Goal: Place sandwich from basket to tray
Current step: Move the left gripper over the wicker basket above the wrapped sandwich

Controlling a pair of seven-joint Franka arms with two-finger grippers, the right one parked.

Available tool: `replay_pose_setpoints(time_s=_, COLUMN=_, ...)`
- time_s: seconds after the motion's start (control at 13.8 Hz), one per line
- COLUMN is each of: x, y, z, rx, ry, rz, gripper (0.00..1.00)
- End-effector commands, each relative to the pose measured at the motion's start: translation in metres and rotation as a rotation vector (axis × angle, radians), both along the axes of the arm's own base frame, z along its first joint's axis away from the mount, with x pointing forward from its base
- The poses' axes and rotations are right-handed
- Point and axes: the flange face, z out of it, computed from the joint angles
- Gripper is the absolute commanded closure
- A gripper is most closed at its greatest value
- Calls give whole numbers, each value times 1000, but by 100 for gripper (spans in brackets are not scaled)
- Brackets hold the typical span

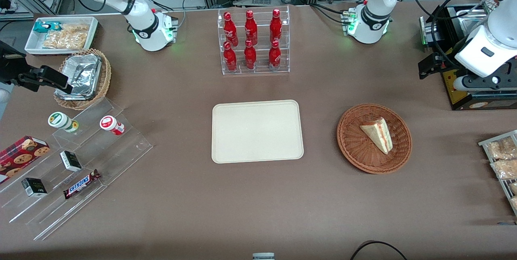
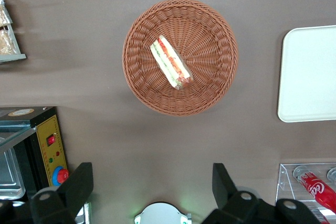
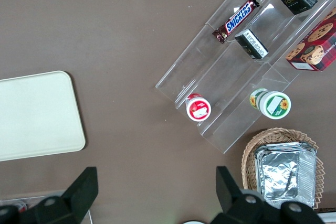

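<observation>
The sandwich (image 1: 379, 134) (image 2: 170, 62), a pale bread wedge with red, orange and green layers, lies inside the reddish-brown wicker basket (image 1: 351, 147) (image 2: 210, 24). The cream tray (image 1: 257, 131) (image 2: 310, 72) sits bare at the table's middle, beside the basket toward the parked arm's end. My gripper (image 1: 434, 66) (image 2: 152, 174) hangs high above the table, farther from the front camera than the basket and toward the working arm's end. Its fingers (image 2: 81, 182) stand wide open with nothing between them.
A clear rack of red bottles (image 1: 252, 42) stands farther from the front camera than the tray. A black and yellow device (image 1: 464, 90) sits under my arm. Snack packets (image 1: 503, 163) lie at the working arm's table end. Acrylic steps (image 1: 80, 163) with snacks fill the parked arm's end.
</observation>
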Motion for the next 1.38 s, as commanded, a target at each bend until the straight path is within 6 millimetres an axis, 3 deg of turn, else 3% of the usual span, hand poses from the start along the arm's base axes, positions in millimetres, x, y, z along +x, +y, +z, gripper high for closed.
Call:
replay_pose_setpoints(time_s=0.0, x=4, y=1, z=3, rx=-4, ry=-5, rz=-14, gripper=0)
replay_pose_setpoints(time_s=0.22, x=7, y=1, z=-16, rx=0, ry=36, rz=-13, gripper=0)
replay_pose_setpoints(time_s=0.43, x=7, y=3, z=-48, rx=11, ry=78, rz=-12, gripper=0)
replay_pose_setpoints(time_s=0.87, x=2, y=2, z=-137, rx=21, ry=79, rz=22, gripper=0)
replay_pose_setpoints(time_s=1.3, x=-2, y=2, z=-200, rx=14, ry=11, rz=42, gripper=0)
